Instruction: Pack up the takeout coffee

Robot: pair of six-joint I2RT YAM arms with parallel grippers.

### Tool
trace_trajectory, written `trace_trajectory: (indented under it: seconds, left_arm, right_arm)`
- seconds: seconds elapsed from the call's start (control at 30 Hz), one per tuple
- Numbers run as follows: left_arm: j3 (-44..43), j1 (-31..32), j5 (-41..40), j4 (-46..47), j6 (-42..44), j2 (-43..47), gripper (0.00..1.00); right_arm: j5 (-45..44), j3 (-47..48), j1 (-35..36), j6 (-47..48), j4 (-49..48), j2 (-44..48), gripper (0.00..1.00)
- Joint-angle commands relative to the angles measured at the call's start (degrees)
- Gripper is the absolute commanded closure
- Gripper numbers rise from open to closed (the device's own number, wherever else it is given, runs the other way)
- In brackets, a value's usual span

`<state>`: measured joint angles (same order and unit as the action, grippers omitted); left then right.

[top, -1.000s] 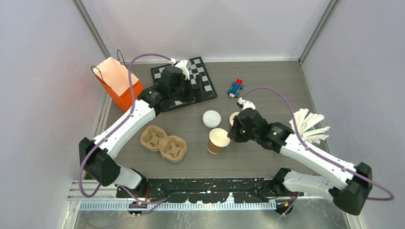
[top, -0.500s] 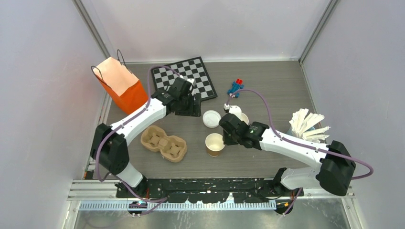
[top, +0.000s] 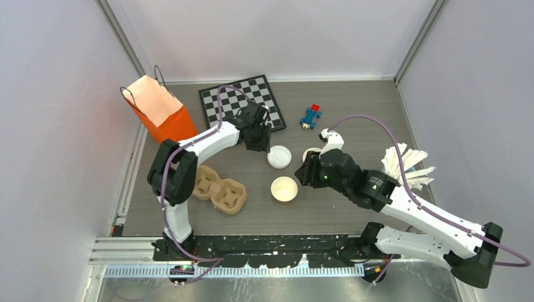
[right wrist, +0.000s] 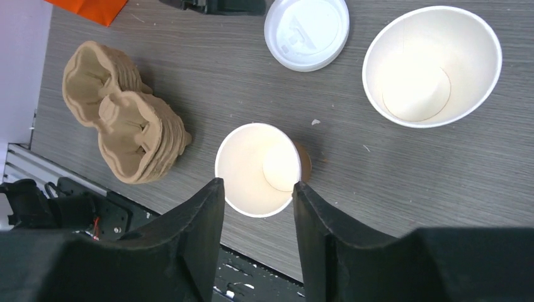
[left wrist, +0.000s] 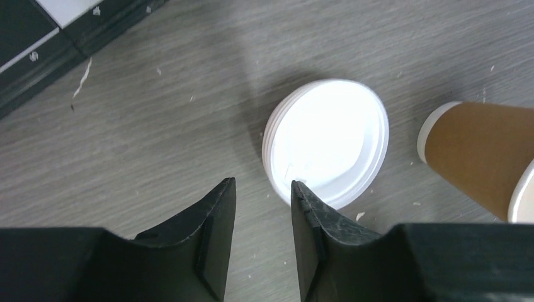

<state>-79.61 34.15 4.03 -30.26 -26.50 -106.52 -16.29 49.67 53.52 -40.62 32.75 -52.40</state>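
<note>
Left wrist view is showing the left gripper [left wrist: 262, 189] hanging low, jaws narrowly parted and gripping nothing, one fingertip [left wrist: 305, 198] meeting the white lid [left wrist: 327, 138] at the lid's 7 o'clock. With only one finger on the rim, a squeeze is likely going to send the lid skidding or flipping instead of lifting.

The right gripper [right wrist: 256, 185], jaws apart and empty, is hovering above the open cup [right wrist: 258, 167]. An off-centre descent is risking a dented paper wall or a tipped cup. From this cup the lid is lying at 12 o'clock, the pulp tray [right wrist: 126, 132] at 9, and a second cup [right wrist: 431, 63] at 2.

The grey wood-grain table [top: 352, 113] is looking smooth and crumb-flecked, so things are likely sliding easily. Pale walls are closing in three sides. A chessboard [top: 242, 100] is sitting at the table's 11 o'clock and an orange bag [top: 160, 113] at 10.
</note>
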Motion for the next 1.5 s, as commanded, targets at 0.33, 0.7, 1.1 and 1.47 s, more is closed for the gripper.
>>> trace_trajectory:
  seconds: [0.33,0.7,1.1,1.47]
  left_arm:
    - [-6.6,0.2,-0.1,2.7,1.6,-5.2,0.68]
    - [-6.1,0.2,1.9,2.5,2.2,-6.2,0.76]
    - [-6.2,0.2,2.5,2.3,2.8,-7.0,0.76]
    - [-6.7,0.2,3.9,2.0,3.6,-5.5,1.0]
  right_arm:
    - [-1.5,-0.5,0.3,2.7,-0.9,4.6,0.43]
    - [-2.1,-0.4,0.3,3.0,-0.9,3.8,0.43]
    - [-2.1,-0.5,0.3,3.0,-0.8,4.2,0.43]
    - [-2.4,-1.0,0.3,3.4,-1.1,4.4,0.43]
